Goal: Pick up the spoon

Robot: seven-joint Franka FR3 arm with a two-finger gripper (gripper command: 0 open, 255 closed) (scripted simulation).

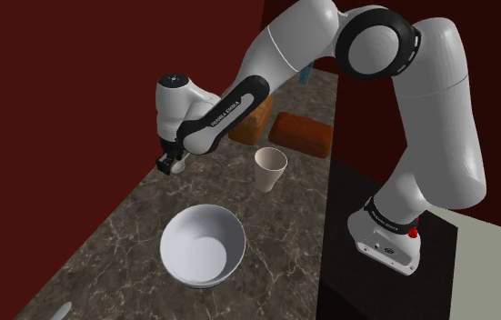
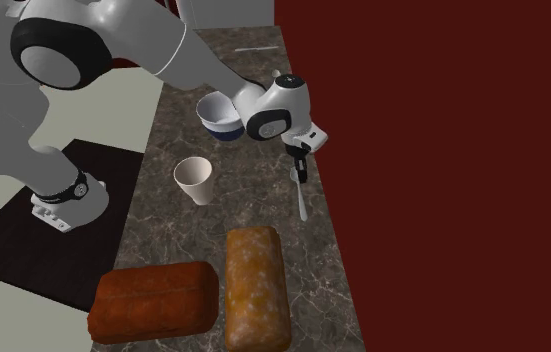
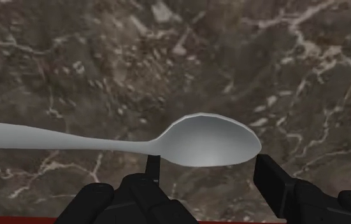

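A pale grey spoon [image 3: 209, 141] lies on the dark marbled counter [image 3: 104, 76], its handle running off past one finger. My black gripper [image 3: 212, 172] hangs low over it and is open. The spoon's bowl sits between the two fingertips, and I cannot tell whether they touch it. In the second exterior view the spoon [image 2: 302, 200] lies near the counter's right edge by the dark red wall, with the gripper [image 2: 303, 168] over its bowl end. In the shoulder view the gripper [image 1: 171, 165] is down at the counter's left side.
A white bowl [image 1: 203, 245] sits toward the shoulder view's near counter and a cream cup [image 1: 270, 169] stands beside the arm. Two brown loaves [image 2: 258, 288] [image 2: 153, 300] lie beyond the spoon's handle. The dark red wall [image 2: 443, 150] runs close along the counter edge.
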